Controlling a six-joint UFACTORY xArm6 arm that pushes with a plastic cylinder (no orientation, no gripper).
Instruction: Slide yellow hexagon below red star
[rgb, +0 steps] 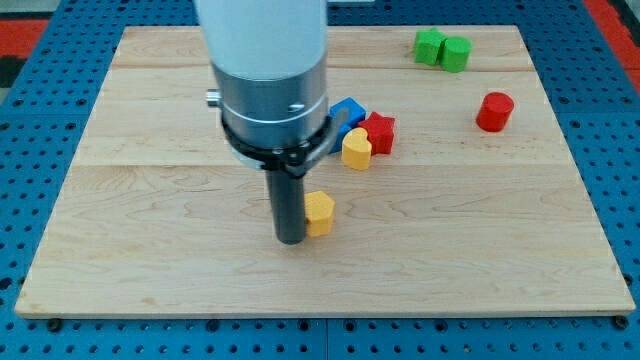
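Note:
The yellow hexagon (319, 212) lies on the wooden board just below the middle. My tip (290, 239) rests on the board right against the hexagon's left side. The red star (379, 132) lies up and to the right of the hexagon, touching a yellow heart-shaped block (356, 149) on its lower left. The arm's white and grey body hides the board above my tip.
A blue block (347, 110) sits partly hidden behind the arm, left of the red star. Two green blocks (443, 49) lie together at the top right. A red cylinder (494, 111) stands at the right. The board's edge (320, 312) runs along the bottom.

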